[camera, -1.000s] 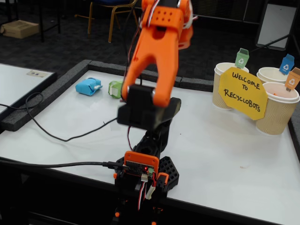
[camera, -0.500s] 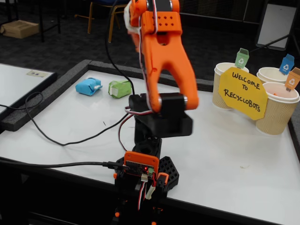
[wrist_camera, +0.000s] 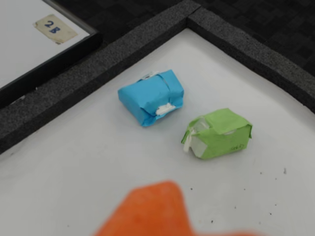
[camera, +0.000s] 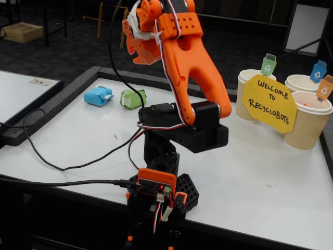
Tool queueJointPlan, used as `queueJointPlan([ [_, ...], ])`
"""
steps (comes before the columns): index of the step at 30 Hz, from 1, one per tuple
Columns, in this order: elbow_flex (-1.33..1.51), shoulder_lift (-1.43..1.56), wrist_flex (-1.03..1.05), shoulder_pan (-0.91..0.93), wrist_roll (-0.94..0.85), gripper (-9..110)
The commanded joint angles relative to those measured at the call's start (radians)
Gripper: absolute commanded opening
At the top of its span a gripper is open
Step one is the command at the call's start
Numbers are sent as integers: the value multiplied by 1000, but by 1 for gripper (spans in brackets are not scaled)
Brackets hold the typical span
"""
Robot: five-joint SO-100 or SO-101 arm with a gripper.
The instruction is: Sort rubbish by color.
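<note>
Two wads of rubbish lie side by side in the far left corner of the white table, a light blue one [wrist_camera: 151,97] [camera: 98,96] and a light green one [wrist_camera: 218,133] [camera: 132,98]. My orange gripper [camera: 134,48] hangs high above the table, near the top of the fixed view, apart from both wads. The wrist view looks down on them, with only a blurred orange finger [wrist_camera: 147,211] at its bottom edge. Nothing shows between the jaws, and how far apart they stand is not visible.
Three beige paper cups [camera: 250,91] [camera: 301,83] [camera: 309,122] with coloured tags stand at the right behind a yellow sign [camera: 270,103]. A dark foam border [wrist_camera: 231,39] rims the table. A black cable [camera: 62,166] trails across the left. A second white table [wrist_camera: 29,44] adjoins on the left.
In the fixed view the arm's big link has swung to lean further left, and the gripper head has come into view at the top left. Both wads have stayed put.
</note>
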Motion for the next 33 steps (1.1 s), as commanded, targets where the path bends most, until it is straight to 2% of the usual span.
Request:
queueJointPlan([
  [1,-94,-87,-11,-18,15,0],
  [22,-568,-963,-107,0,14,1],
  [30,-627,-1218,-278,198,9,2],
  [33,-655,-1275,-316,262,3,7],
])
